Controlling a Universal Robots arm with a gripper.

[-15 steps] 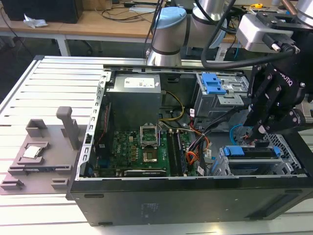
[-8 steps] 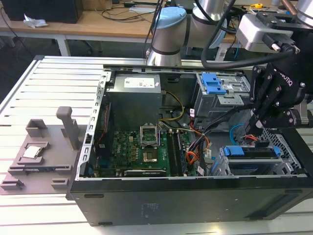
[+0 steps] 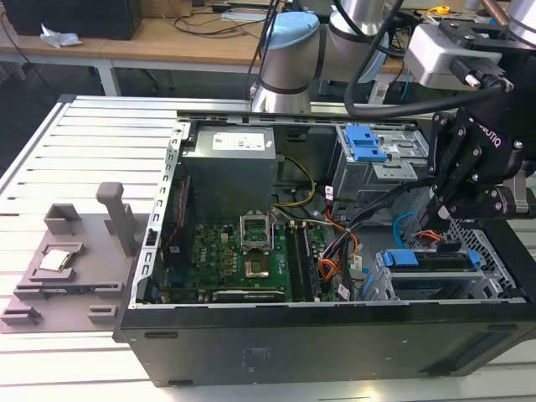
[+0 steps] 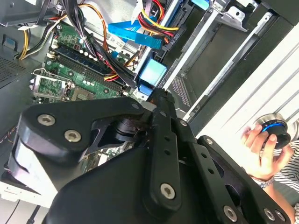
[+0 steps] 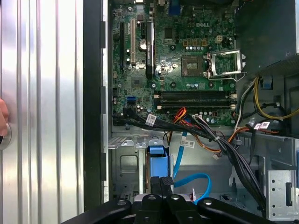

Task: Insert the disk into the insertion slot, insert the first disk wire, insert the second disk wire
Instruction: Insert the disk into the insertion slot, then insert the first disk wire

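Note:
The disk sits in the insertion slot (image 3: 381, 280), a low grey cage at the case's front corner on the exterior view's right. The bright blue carrier (image 3: 400, 258) frames the disk, and its handle (image 5: 157, 158) faces the case's inside. My black gripper (image 3: 435, 219) hangs just above the disk's handle end. In both wrist views the fingers (image 5: 155, 185) are pressed together, and the gripper (image 4: 161, 93) has its tips right at the blue handle (image 4: 152, 72). A loose blue flat wire (image 5: 189, 178) curls beside the handle. A black bundle with red and orange wires (image 5: 187, 122) runs above it.
The open case holds a green motherboard (image 3: 243, 255), a grey power supply (image 3: 230, 151) and a taller grey cage with blue latches (image 3: 367, 144). A grey fixture (image 3: 71, 255) lies on the slatted table at the exterior view's left. A person's hand (image 4: 259, 144) rests on a round knob.

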